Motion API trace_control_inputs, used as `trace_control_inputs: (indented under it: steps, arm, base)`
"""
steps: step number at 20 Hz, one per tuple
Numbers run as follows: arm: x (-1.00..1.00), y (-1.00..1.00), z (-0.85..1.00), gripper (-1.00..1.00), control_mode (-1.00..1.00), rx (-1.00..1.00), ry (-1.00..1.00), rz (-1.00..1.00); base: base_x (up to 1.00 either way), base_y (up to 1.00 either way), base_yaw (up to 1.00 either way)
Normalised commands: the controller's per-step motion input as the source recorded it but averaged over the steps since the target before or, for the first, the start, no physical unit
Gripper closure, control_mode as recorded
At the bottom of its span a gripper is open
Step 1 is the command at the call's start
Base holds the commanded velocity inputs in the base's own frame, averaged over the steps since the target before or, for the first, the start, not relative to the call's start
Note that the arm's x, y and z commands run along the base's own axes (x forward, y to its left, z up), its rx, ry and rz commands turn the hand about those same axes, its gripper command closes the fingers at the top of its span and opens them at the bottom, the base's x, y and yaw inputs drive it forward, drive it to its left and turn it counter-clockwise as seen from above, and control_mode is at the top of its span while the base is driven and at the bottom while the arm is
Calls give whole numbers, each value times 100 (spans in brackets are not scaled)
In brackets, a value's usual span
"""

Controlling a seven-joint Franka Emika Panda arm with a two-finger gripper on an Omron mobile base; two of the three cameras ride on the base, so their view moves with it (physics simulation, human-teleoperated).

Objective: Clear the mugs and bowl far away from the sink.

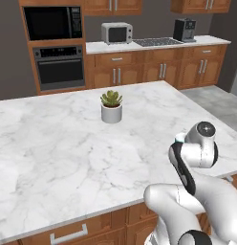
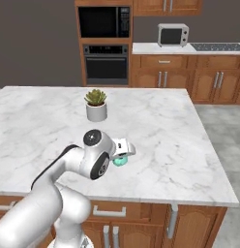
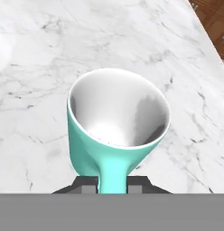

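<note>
From the left base view you're looking at a marble island (image 1: 68,143) with just the potted plant (image 1: 111,106) sitting mid-counter, so there's loads of open room for setting things down.

In the right base view you're carrying the teal mug (image 2: 120,161) low over the marble near the front edge, tucked under the gripper (image 2: 123,155).

In the hand view your fingers (image 3: 89,184) are pinching narrowly on the mug's handle, rim facing out, hanging above the counter, probably ready for putting down.
</note>
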Motion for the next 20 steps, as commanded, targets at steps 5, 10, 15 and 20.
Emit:
trace_control_inputs:
  steps: [5,10,15,20]
  arm:
    - [27,0,-30,100,-100,4,6,0]
    - [10,-16,-28,100,-100,22,0,0]
    - [6,0,0,100,-100,2,0,0]
    - [32,10,-7,100,-100,-2,0,0]
  base:
    - [0,0,0]
    - [0,0,0]
    - [0,0,0]
    - [0,0,0]
